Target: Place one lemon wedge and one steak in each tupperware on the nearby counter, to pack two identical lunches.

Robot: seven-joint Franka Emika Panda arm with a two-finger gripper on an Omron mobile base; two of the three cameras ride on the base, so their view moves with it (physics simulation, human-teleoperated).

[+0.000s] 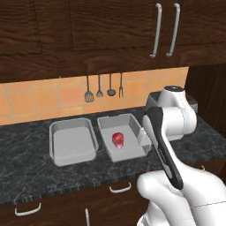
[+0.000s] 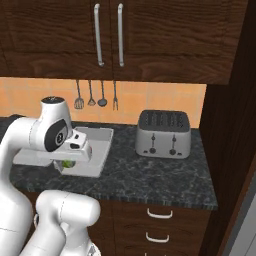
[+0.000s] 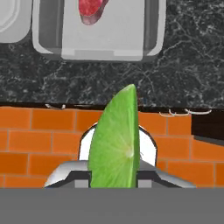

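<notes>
Lemon wedge (image 3: 114, 140) betw gripper (image 3: 114, 177) tips, steak (image 3: 92, 9) tupperware (image 3: 148, 30) beyond.

Worktop (image 1: 35, 176): we see two tupperware side by side on it.
Right tupperware (image 1: 132, 152): steak (image 1: 118, 139) inside.
Left tupperware (image 1: 73, 143): beside it.
Toaster (image 2: 163, 133): further right.
Utensils (image 1: 103, 87): on the wall behind.

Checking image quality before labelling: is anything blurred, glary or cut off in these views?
Left base view: evenly lit, sharp, no glare; steak clear in the right tupperware. Right base view: the arm covers most of that tray, the wedge barely peeking out. Hand view: lemon wedge in the end effector looms large, the steak cropped at the top edge.
</notes>
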